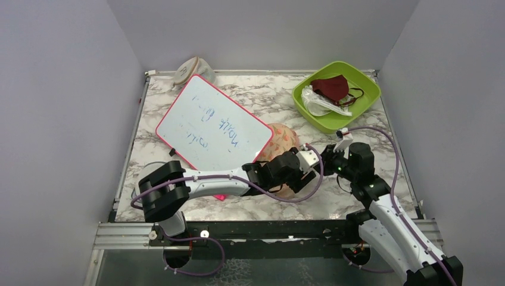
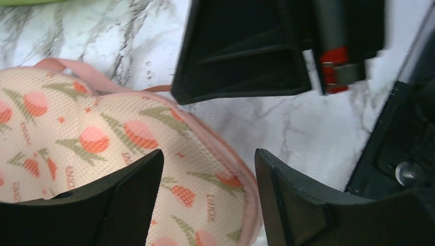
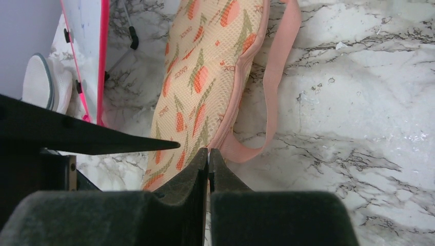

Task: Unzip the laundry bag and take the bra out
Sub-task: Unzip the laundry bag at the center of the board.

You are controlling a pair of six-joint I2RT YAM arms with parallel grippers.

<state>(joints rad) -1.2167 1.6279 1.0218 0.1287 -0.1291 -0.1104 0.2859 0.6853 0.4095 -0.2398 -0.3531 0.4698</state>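
Laundry bag (image 1: 283, 138) lies mid-table just beside the propped whiteboard (image 1: 214, 122). The left gripper (image 2: 209, 154) is spread wide across its pink edging, one finger over the fabric and the other over bare marble table (image 1: 268, 95). Close by, the right gripper (image 3: 208, 154) is pressed tight at that edging (whether it pinches anything, I cannot tell), and farther back sit a beige pouch and a green bin (image 1: 357, 109) holding a maroon mask (image 1: 332, 87).
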